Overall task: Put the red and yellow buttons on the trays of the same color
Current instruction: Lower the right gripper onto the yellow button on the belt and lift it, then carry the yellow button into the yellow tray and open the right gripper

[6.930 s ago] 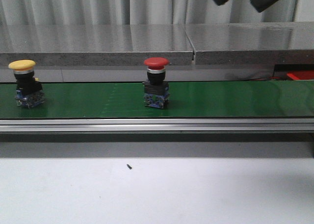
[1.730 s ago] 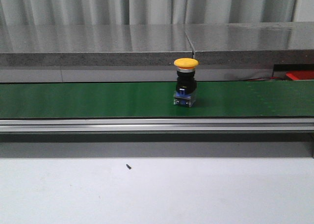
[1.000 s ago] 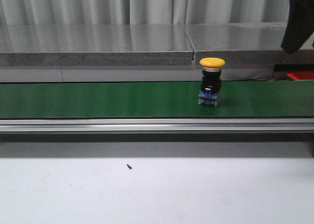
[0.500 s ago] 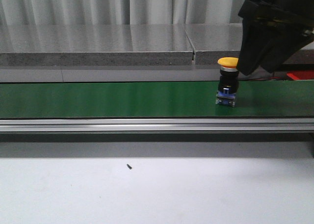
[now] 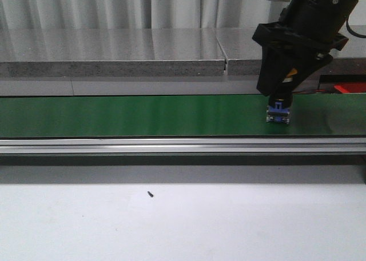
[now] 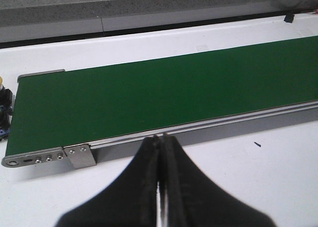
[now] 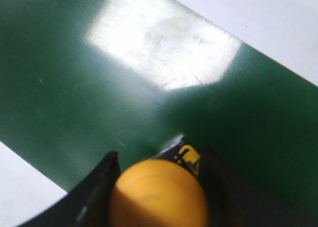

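Note:
The yellow button stands on the green conveyor belt (image 5: 143, 115) at the right; only its blue base (image 5: 278, 112) shows under my right gripper (image 5: 278, 98). In the right wrist view its yellow cap (image 7: 159, 197) fills the gap between the two black fingers of my right gripper (image 7: 160, 160), which press on both sides of it. My left gripper (image 6: 161, 137) is shut and empty, above the white table in front of the belt's rail. The red button is out of view. No yellow tray shows.
A red object (image 5: 350, 88) shows behind the belt at the far right. A grey ledge (image 5: 114, 49) runs behind the belt. Another button (image 6: 3, 113) stands cut off beside the belt's end plate (image 6: 49, 157). A small dark speck (image 5: 150, 194) lies on the white table.
The yellow button has ridden the belt to the right. My right gripper has come down from the upper right and closed around its cap. The red button seen earlier is gone from view.

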